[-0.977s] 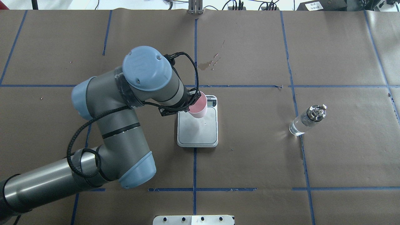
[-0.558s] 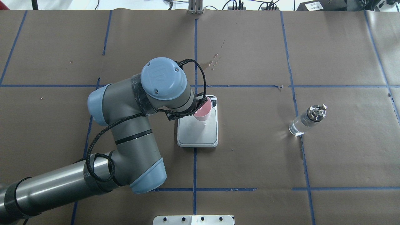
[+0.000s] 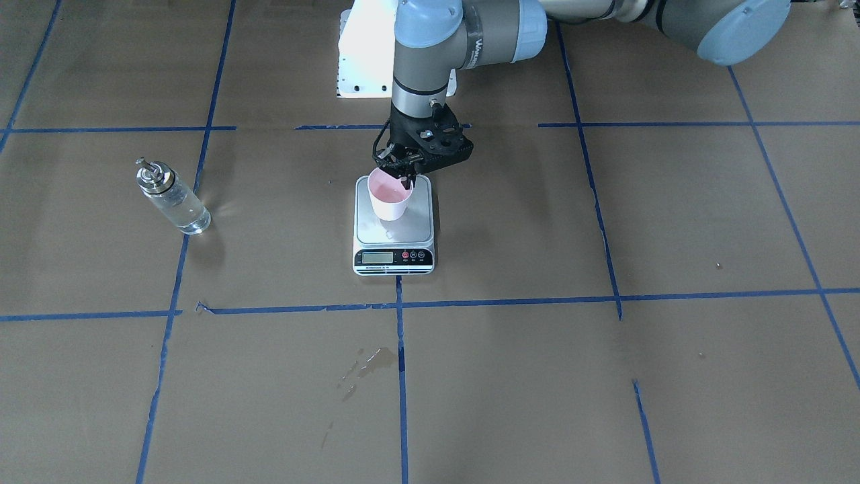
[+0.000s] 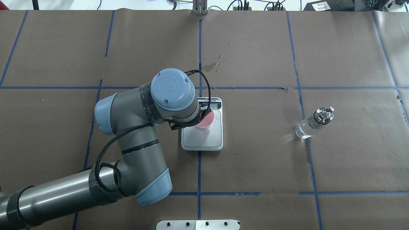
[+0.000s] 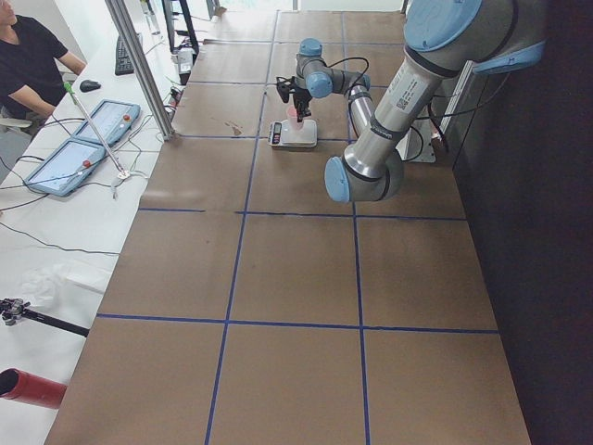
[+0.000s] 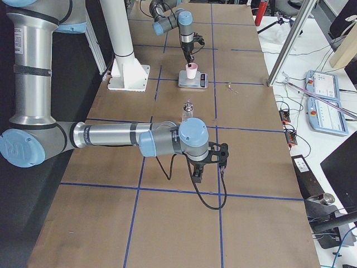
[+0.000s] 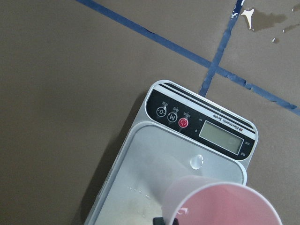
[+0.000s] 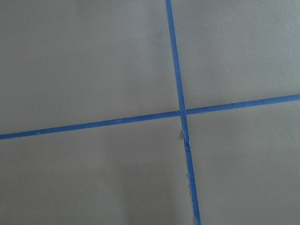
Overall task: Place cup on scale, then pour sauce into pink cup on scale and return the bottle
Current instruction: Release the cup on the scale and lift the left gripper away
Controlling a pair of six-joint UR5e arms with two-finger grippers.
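Overhead view: compared with the frames from 1.0 s and 0.6 s ago, the left arm has swung further over the scale (image 4: 204, 140). The cup (image 4: 206, 120), tilted before, now sits lower and near upright over the far half of the platform, leaving the display uncovered. The bottle (image 4: 311, 124) has not moved and stands well apart on the robot's right, beside a blue tape line (image 4: 300, 95). Front-facing view: the left end effector (image 3: 405, 176) is closed to a narrow pinch on the cup's rim wall, on the robot's side. The cup's long axis is vertical, mouth up; whether its base touches the platform cannot be determined. The bottle's long axis is vertical, spout up, with clear sauce (image 3: 185, 212) inside. The worktop (image 3: 605, 376) is covered in brown paper with a dark stain (image 3: 366, 363) towards the operators' side. Left exterior view: a person (image 5: 28, 56) sits at a white side table (image 5: 56, 222). Right exterior view: the right end effector (image 6: 210, 167) hangs above the worktop; its opening cannot be determined. Left wrist view: a liquid drop (image 7: 197, 162) lies on the platform beside the display. Right wrist view: only paper and crossing tape.
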